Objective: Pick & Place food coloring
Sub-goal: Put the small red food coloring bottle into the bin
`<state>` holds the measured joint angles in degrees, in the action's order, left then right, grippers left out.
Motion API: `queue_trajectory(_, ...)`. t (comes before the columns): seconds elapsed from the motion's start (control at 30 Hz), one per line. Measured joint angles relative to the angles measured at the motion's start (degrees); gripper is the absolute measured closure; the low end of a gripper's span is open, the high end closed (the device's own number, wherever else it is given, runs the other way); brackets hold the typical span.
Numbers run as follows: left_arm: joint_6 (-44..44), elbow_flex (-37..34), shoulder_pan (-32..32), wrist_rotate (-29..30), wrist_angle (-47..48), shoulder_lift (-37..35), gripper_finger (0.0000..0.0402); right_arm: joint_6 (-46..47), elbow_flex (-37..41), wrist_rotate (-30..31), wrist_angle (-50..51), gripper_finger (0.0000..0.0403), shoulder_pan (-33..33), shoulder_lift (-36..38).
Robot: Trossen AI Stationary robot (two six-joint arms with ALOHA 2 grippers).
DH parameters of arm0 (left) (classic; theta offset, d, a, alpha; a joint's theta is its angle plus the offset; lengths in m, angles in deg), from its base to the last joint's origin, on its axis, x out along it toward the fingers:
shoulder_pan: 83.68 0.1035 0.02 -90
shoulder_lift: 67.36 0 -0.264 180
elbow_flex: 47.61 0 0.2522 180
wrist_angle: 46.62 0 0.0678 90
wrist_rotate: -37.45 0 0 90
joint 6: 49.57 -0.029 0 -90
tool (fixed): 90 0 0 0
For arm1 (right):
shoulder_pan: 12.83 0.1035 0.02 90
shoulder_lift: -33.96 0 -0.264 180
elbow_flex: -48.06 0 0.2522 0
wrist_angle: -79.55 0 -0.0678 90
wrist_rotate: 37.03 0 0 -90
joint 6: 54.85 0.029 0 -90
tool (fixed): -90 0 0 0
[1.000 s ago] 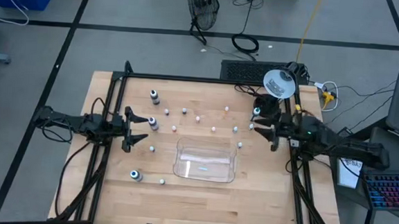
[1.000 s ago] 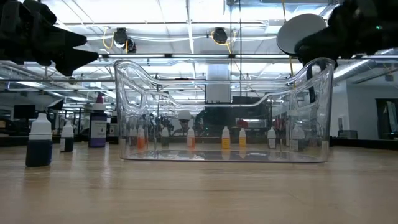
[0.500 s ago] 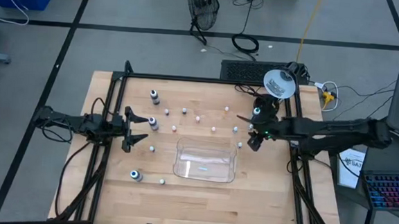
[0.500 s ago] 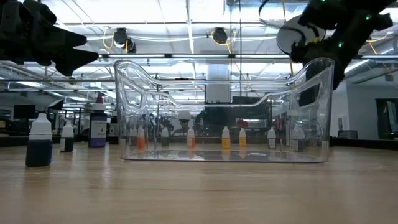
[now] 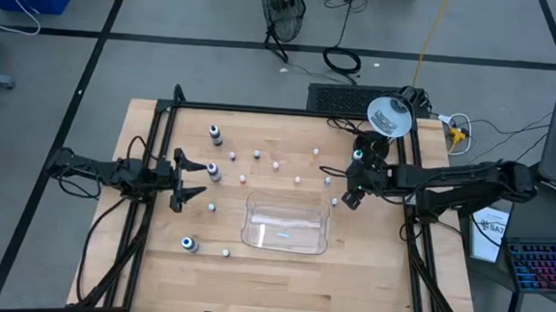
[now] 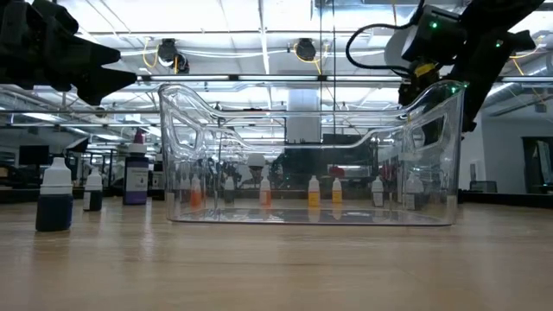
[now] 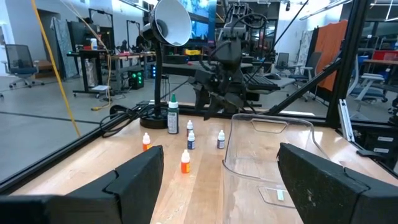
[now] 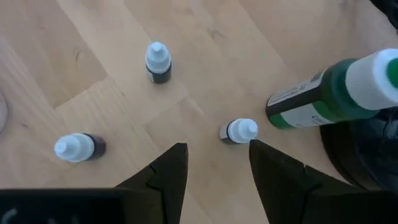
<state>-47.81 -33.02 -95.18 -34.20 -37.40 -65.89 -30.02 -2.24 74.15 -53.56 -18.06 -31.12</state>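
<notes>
- the food colouring is a scatter of tiny bottles (image 5: 256,156) with white caps on the wooden table (image 5: 367,278), most on its far half, some dark-bodied, some orange (image 7: 185,162).
- a larger green bottle (image 8: 323,93) with a white cap stands at the far right.
- the tray (image 5: 286,222) is clear, glossy plastic with rounded corners, near the middle.
- right gripper (image 8: 217,163) reaches in low over the far right bottles, jaws apart and empty, a small bottle (image 8: 238,131) just ahead.
- left gripper (image 5: 182,180) waits at the left, jaws wide apart.
</notes>
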Motion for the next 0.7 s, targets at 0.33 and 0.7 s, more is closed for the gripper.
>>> queue_trajectory(0.33, 0.0, 0.0, 0.0, 0.0, 0.02, 0.0, 0.0092, -0.88, 4.14, 4.32, -3.01, 0.0243, 0.02, -0.17)
queue_trajectory(0.7, 0.01, 0.0, 0.0, 0.0, 0.02, 0.0, 0.0091, -2.28, 8.7, 4.31, -12.43, 0.0243, 0.0, -0.16)
